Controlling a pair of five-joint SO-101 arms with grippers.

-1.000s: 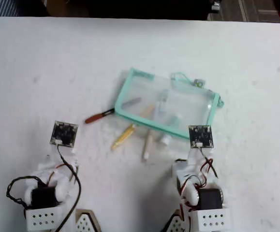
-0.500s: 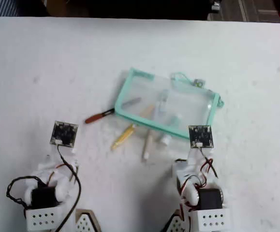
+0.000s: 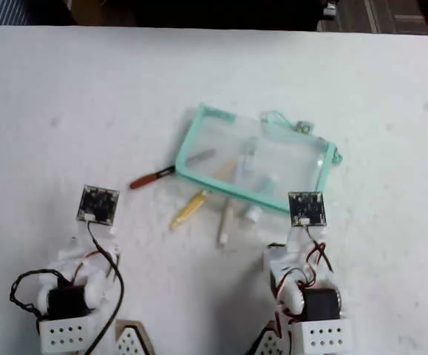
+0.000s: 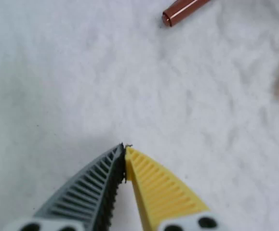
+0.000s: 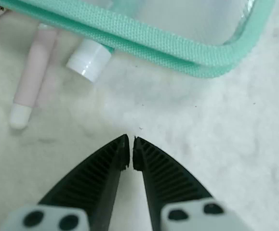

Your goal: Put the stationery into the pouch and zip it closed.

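A clear pouch (image 3: 258, 159) with a mint-green border lies mid-table, its green edge (image 5: 144, 41) just beyond my right gripper (image 5: 130, 144), which is shut and empty over bare table. A pale pink pen (image 3: 226, 220) (image 5: 33, 77), a white-capped item (image 3: 252, 214) (image 5: 88, 60) and a yellow-orange pen (image 3: 188, 208) lie partly under the pouch's near edge. A dark red pen (image 3: 151, 178) (image 4: 182, 8) rests left of the pouch. My left gripper (image 4: 125, 149), one finger grey and one yellow, is shut and empty short of the red pen.
The white table (image 3: 66, 96) stretches wide around the pouch. A green zipper pull cord (image 3: 280, 120) lies at the pouch's far side. Both arm bases (image 3: 66, 310) stand at the near edge.
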